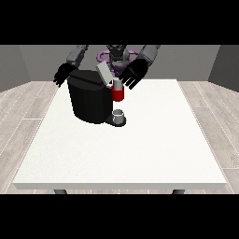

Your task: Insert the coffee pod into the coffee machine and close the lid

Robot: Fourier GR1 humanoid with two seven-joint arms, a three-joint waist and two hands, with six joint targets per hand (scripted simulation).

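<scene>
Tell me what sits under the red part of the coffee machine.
A small grey cup stands on the machine's dark base plate, below the red part. What the cup holds cannot be seen.

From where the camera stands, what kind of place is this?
Probably a plain indoor test room: a white table on a wood-plank floor with grey walls, holding only a black coffee machine and a small cup.

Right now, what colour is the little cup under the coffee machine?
Grey, front view: the small cup below the black coffee machine.
</scene>
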